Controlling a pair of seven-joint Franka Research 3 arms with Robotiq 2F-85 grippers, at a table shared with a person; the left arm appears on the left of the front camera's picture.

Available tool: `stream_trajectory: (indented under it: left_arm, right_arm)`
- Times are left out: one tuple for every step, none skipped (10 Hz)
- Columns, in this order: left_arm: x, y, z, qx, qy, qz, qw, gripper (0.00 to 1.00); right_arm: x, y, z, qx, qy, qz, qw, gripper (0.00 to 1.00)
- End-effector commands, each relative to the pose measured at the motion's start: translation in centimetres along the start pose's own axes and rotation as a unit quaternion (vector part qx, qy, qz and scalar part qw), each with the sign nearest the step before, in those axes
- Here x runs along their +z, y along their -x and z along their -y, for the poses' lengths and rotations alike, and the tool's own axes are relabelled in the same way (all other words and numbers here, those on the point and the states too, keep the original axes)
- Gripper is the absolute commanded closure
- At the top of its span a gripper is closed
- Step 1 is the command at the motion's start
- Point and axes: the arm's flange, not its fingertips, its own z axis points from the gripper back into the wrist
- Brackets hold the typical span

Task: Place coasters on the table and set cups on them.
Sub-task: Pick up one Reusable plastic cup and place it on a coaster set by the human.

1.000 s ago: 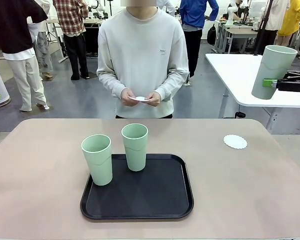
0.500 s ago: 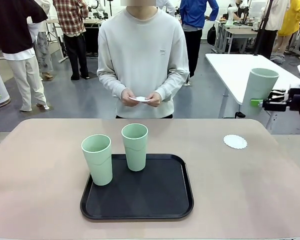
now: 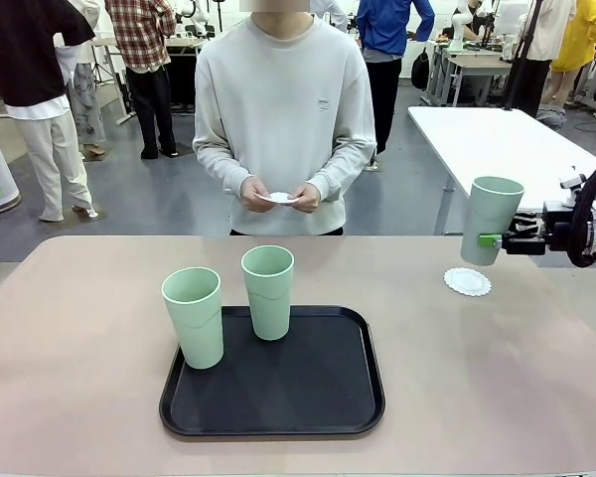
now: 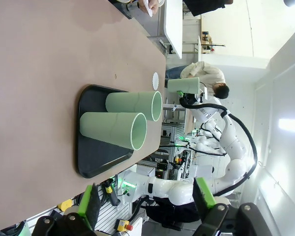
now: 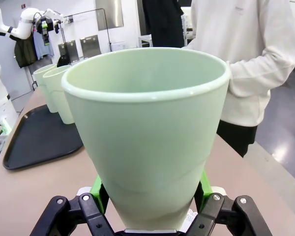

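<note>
Fingers of the right gripper pinch a tall mint-green plastic tumbler, base cut off in wrist view; left gripper spread, empty.

Smooth plastic cups, matte table

Bright, even overhead room light leaves only soft, faint shadows beside the pale mint-green plastic tumblers on the matte beige-pink desk and a dull sheen on the black rounded tray, while the wide-angle wrist views bend at their edges and a white light strip blows out.
</note>
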Motion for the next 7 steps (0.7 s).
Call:
stream_trajectory:
  left_arm:
    - [-0.12, -0.11, 0.15, -0.008, 0.011, 0.000, 1.000, 0.00]
    - [-0.12, -0.11, 0.15, -0.008, 0.011, 0.000, 1.000, 0.00]
    - [-0.12, -0.11, 0.15, -0.008, 0.011, 0.000, 1.000, 0.00]
    - [-0.12, -0.11, 0.15, -0.008, 0.011, 0.000, 1.000, 0.00]
    - [-0.12, -0.11, 0.15, -0.008, 0.011, 0.000, 1.000, 0.00]
    - [-0.12, -0.11, 0.15, -0.008, 0.011, 0.000, 1.000, 0.00]
    - [-0.12, -0.11, 0.15, -0.008, 0.011, 0.000, 1.000, 0.00]
  right_arm:
    - [-0.13, 0.20, 0.90, 0.011, -0.012, -0.002, 1.000, 0.18]
    - [-0.05, 0.14, 0.55, 0.012, -0.015, 0.005, 1.000, 0.18]
    - [-0.12, 0.38, 0.23, -0.001, -0.003, -0.003, 1.000, 0.18]
    - [-0.12, 0.38, 0.23, -0.001, -0.003, -0.003, 1.000, 0.18]
    - [-0.12, 0.38, 0.23, -0.001, -0.003, -0.003, 1.000, 0.18]
    - [-0.12, 0.38, 0.23, -0.001, -0.003, -0.003, 1.000, 0.18]
    - [-0.12, 0.38, 0.23, -0.001, -0.003, -0.003, 1.000, 0.18]
